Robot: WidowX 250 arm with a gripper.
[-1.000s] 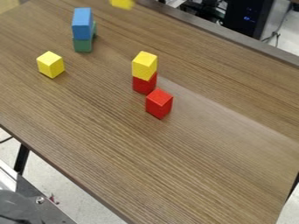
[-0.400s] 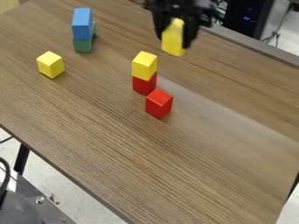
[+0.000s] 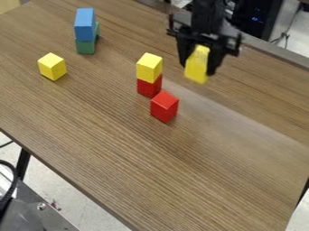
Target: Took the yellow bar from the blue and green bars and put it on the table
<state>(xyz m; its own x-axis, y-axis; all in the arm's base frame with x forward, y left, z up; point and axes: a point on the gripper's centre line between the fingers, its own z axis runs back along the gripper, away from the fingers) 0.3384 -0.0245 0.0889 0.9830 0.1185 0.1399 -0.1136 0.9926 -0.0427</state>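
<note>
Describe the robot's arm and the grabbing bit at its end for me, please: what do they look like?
The arm is black where it shows, with a slim, blocky end section. The gripper is black too: a broad crosspiece with small bits jutting out at its sides, and two thick, dark fingers. I can't make out any markings on them.

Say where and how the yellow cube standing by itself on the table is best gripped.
Probably straight down from above, closing on two opposite upright sides around mid-height. The yellow cube has flat, squared faces and nothing stands against it. It sits with one corner toward the camera, so the gripper would likely need turning to match its sides.
</note>
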